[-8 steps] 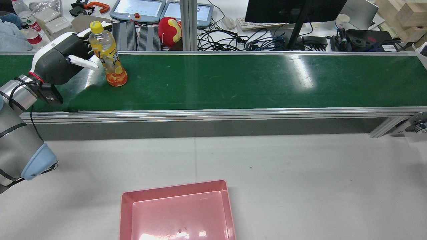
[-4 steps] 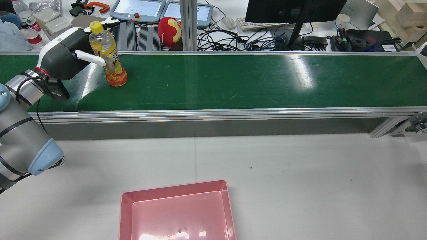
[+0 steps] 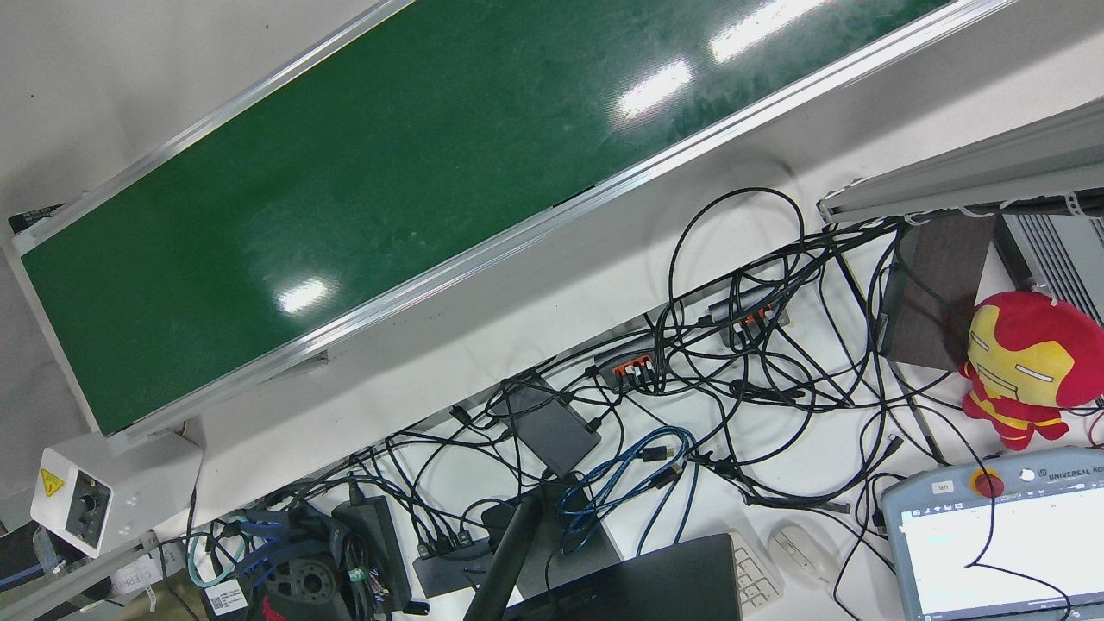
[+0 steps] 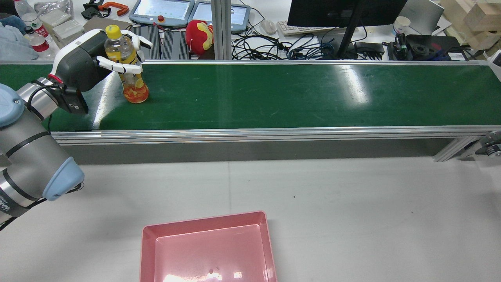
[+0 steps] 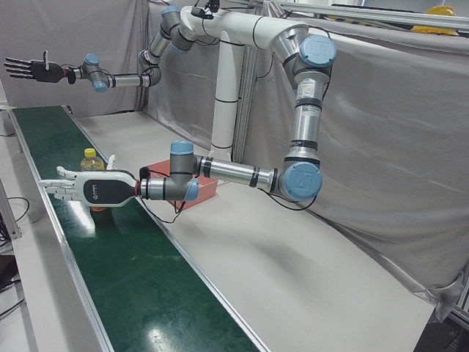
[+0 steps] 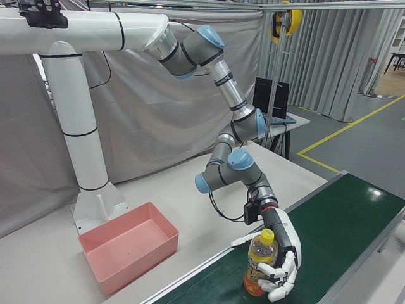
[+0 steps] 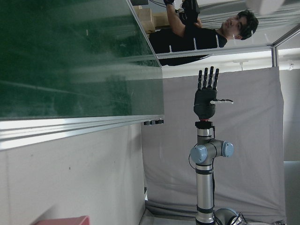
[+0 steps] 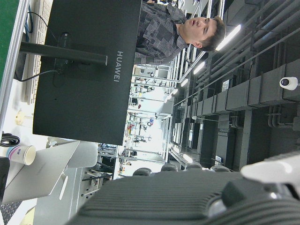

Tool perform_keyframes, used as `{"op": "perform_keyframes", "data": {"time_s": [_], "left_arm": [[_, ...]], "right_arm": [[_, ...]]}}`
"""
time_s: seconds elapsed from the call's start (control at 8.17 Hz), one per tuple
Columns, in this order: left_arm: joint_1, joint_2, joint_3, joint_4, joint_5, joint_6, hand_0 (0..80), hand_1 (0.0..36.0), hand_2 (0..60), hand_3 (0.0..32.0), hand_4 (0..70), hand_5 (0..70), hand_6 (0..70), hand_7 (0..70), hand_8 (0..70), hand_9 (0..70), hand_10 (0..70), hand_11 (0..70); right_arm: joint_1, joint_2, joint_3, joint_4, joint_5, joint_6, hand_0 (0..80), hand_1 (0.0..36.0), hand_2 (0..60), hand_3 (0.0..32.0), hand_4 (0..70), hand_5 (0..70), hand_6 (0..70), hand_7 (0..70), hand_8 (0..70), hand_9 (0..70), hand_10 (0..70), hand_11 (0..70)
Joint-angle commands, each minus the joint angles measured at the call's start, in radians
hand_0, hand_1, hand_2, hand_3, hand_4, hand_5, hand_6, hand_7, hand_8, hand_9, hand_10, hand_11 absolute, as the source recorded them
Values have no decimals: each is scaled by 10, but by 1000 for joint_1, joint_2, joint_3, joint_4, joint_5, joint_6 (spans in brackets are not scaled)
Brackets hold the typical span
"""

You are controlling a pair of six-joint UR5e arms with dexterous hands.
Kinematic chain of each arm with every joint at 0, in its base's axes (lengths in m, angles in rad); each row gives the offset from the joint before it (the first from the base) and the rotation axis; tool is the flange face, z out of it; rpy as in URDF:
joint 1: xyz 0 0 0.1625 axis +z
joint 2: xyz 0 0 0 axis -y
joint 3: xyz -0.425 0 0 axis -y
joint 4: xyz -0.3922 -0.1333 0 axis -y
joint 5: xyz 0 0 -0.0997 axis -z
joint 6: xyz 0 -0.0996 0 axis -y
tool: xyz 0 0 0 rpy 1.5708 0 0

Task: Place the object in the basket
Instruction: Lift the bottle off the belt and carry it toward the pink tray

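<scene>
A yellow-capped bottle of orange drink (image 4: 132, 85) stands on the green conveyor belt (image 4: 274, 94) near its left end. It also shows in the right-front view (image 6: 258, 256) and the left-front view (image 5: 91, 156). My left hand (image 4: 84, 64) is at the bottle with its thumb in front and its fingers behind, partly curled around it (image 6: 286, 250), not closed tight. The pink basket (image 4: 207, 250) sits on the white table on the near side of the belt. My right hand (image 5: 29, 70) is raised high with fingers spread, holding nothing; it also shows in the left hand view (image 7: 206, 93).
Behind the belt lie a red plush toy (image 4: 199, 35), a monitor (image 4: 344, 11), teach pendants (image 4: 162, 11) and tangled cables (image 3: 690, 379). The white tabletop (image 4: 352, 203) lies between the belt and the basket. A control box (image 3: 82, 500) sits at the belt's end.
My left hand has moved right along the belt, and its thumb and fingers now lie on either side of the bottle. The bottle stays on the belt.
</scene>
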Motion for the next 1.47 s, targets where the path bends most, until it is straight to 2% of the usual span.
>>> {"op": "perform_keyframes", "data": {"time_s": [0.0,0.12,0.24,0.49,0.61,0.73,0.86,1.1,1.35], "left_arm": [[8,-24,-18,52,-2,2,505,124,437,0,484,700,658,690,700,700,651,700],[8,-30,-33,70,-2,2,486,100,445,0,458,700,667,700,700,700,689,700],[8,-30,-48,73,2,2,475,80,422,0,441,700,660,700,700,700,693,700],[40,-24,-172,119,9,2,468,86,450,0,426,700,635,690,700,700,640,700],[106,-20,-268,182,9,3,469,91,460,0,421,700,632,685,700,700,629,700],[187,-18,-332,225,9,11,470,91,458,0,422,700,632,682,700,700,630,700],[256,-18,-379,265,11,57,469,92,466,0,420,700,633,674,700,700,628,700],[393,-18,-415,297,14,89,468,94,484,0,429,700,641,675,700,700,627,700],[546,-21,-414,323,12,185,472,98,466,0,428,700,631,664,700,700,595,700]], "right_arm": [[0,1,1,0,0,0,0,0,0,0,0,0,0,0,0,0,0,0],[0,1,1,-2,0,0,0,0,0,0,0,0,0,0,0,0,0,0],[0,1,1,-2,0,0,0,0,0,0,0,0,0,0,0,0,0,0],[0,-1,1,-2,0,0,0,0,0,0,0,0,0,0,0,0,0,0],[0,1,1,-2,0,0,0,0,0,0,0,0,0,0,0,0,0,0],[0,1,1,-2,0,0,0,0,0,0,0,0,0,0,0,0,0,0],[0,-1,-1,0,0,0,0,0,0,0,0,0,0,0,0,0,0,0],[0,-1,-1,0,0,0,0,0,0,0,0,0,0,0,0,0,0,0],[-2,-1,-2,0,0,0,0,0,0,0,0,0,0,0,0,0,0,0]]}}
